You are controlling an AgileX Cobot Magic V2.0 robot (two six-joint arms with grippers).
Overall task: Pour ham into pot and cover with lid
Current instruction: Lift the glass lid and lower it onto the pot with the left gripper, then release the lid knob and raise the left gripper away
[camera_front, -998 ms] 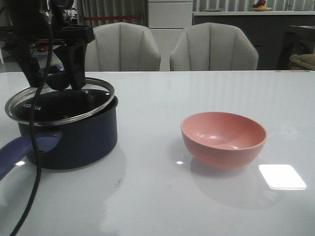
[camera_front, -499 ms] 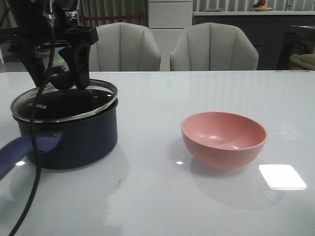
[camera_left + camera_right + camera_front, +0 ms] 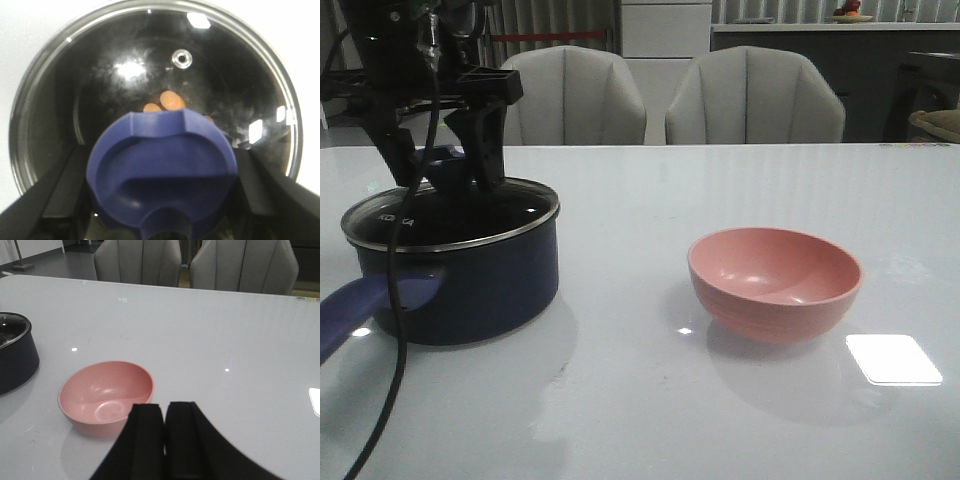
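Gripping the lid's [image 3: 450,215] purple-blue knob [image 3: 161,172], the left gripper [image 3: 445,165] is standing over the pot [image 3: 455,280] at the left of the table [image 3: 650,400], its black fingers [image 3: 485,140] closed on either side of the knob. In the front view the lid's silver rim is appearing level and seated on the pot's rim all round, while the left wrist view is showing the ham [image 3: 170,101] through the glass, a few orange slices lying on the black bottom. Moving rightward, the pink bowl [image 3: 775,283] is sitting well apart from the pot, with nothing showing inside it, and the right gripper [image 3: 164,440] is hovering near it with its fingers together, carrying nothing. The covering step is looking all but done; the next move is calling for the left fingers to part and lift straight off the knob without dragging the lid askew.
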